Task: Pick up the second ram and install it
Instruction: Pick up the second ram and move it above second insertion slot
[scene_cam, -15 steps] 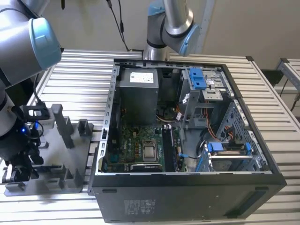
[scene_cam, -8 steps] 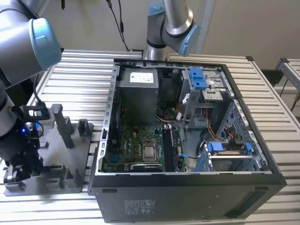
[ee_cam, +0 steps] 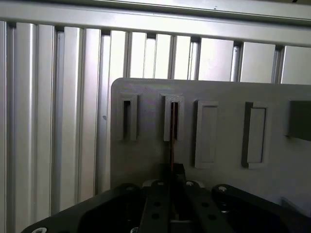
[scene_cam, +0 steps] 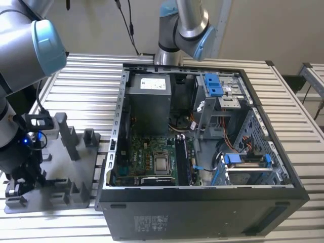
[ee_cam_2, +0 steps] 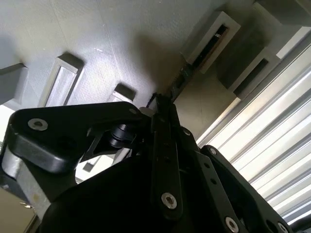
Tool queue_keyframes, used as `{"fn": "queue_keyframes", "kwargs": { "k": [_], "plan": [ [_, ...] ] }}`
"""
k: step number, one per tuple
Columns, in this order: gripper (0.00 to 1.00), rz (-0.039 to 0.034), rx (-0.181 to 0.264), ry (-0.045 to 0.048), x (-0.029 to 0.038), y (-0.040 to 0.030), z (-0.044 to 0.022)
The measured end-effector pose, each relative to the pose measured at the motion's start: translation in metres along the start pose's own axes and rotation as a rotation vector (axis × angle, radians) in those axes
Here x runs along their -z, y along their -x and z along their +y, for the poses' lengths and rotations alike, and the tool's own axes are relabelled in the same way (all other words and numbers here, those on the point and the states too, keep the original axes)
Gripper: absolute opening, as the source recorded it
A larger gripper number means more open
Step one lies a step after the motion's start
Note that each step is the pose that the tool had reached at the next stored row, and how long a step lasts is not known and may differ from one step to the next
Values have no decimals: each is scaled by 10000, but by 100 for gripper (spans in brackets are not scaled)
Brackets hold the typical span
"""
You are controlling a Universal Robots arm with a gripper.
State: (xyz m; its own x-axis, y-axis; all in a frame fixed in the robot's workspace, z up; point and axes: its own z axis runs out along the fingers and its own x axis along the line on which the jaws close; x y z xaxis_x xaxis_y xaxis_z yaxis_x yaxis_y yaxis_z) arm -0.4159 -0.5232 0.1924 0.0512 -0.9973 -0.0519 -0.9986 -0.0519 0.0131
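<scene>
One thin dark stick, the second ram [ee_cam: 172,127], stands on edge in a narrow slot of the grey holder plate [ee_cam: 146,160]. Its free end reaches up between the fingers of the tool [ee_cam: 172,170]. In both wrist views the black fingers sit together on that end, clamped on the stick. Whether its lower end has left the slot cannot be told.

Just beside it on the plate is another narrow slot [ee_cam: 127,116], and on its other side are two raised rectangular blocks [ee_cam: 206,133]. Pale metal slats of the tabletop [ee_cam: 58,121] run past the plate's edge.

In the exterior view the plate lies by the tabletop's edge at the exterior view's left, toward the near corner, with the arm bent down over it. Two taller grey posts [scene_cam: 63,131] rise from the plate between the tool and the open computer case [scene_cam: 202,217], which takes up the middle of the tabletop just beside the plate. The case's side wall [scene_cam: 114,147] stands between the plate and the green motherboard [scene_cam: 152,157] on the case floor. A grey power supply [scene_cam: 149,101] and a blue drive bracket [scene_cam: 213,83] sit deeper inside.
</scene>
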Motion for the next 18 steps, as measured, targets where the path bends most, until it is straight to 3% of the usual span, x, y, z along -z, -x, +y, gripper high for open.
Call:
{"fn": "queue_keyframes", "kwargs": {
  "k": [5,18],
  "plan": [
    [14,-3,2,-5,9,0,-2],
    [14,0,-13,-1,597,31,3]
  ]
}}
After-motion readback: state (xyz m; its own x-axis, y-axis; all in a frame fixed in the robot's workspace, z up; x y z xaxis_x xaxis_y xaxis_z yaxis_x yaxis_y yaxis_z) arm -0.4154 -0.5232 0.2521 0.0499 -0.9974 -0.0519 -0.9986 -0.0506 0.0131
